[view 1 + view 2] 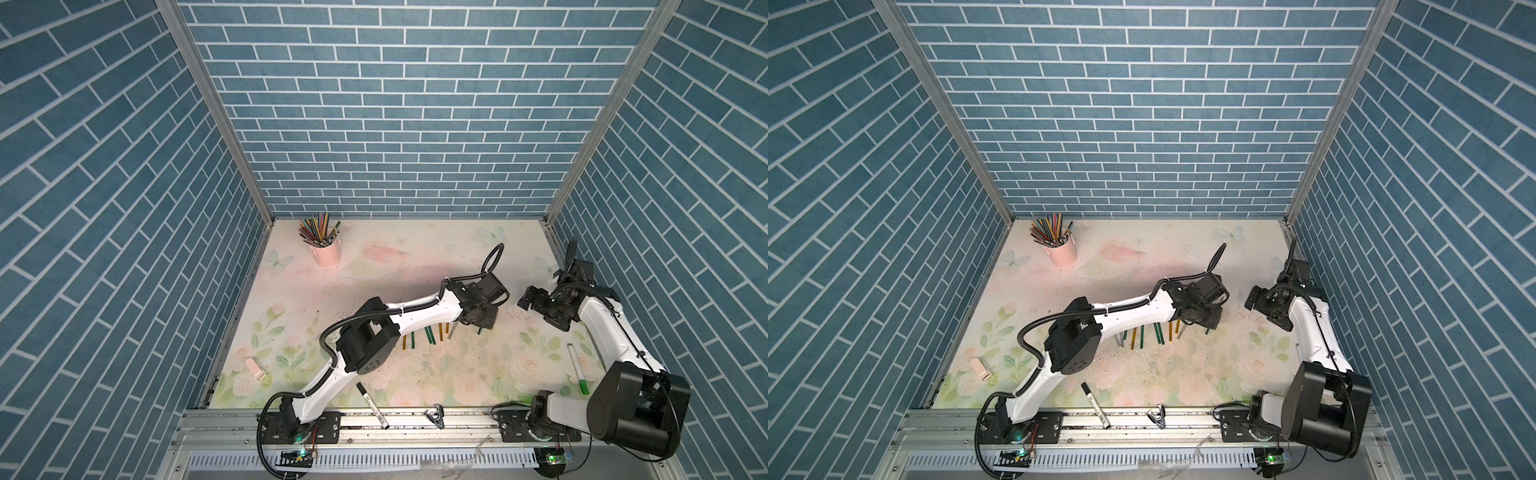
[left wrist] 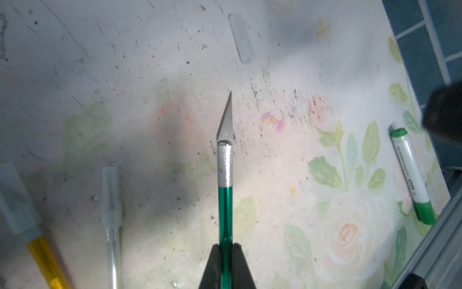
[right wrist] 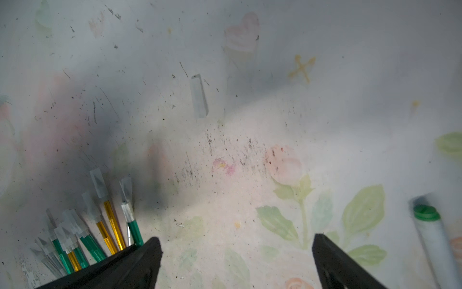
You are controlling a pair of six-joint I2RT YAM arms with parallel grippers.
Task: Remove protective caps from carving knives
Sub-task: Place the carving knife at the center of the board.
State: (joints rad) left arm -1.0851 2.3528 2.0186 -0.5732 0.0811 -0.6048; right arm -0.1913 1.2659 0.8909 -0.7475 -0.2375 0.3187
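left gripper [image 2: 226, 247] clamped on green-handled carving knife [image 2: 225, 200], its blade bare above the floral mat [image 2: 325, 175], capped knives [image 2: 111, 200] lying on the mat alongside, right gripper [image 3: 236, 239] spread wide and empty, loose protective cap [image 3: 199, 96] flat on the mat beyond

the right tool [image 3: 236, 262] hangs over the flowered tabletop [image 3: 250, 200], its two black fingers [image 3: 140, 260] spread wide. beyond the gap, well apart from them, one loose protective cap [image 3: 199, 96] lies flat on a grey, speckled patch. just beside one finger a bunch of carving knives [image 3: 110, 225] with green and gold handles lies fanned; the clearer ones wear whitish caps [image 3: 98, 184]. near the other finger lies a blurred white marker [image 3: 435, 240] with a green end. a faint yellow x mark [image 3: 301, 67] shows past the loose cap.
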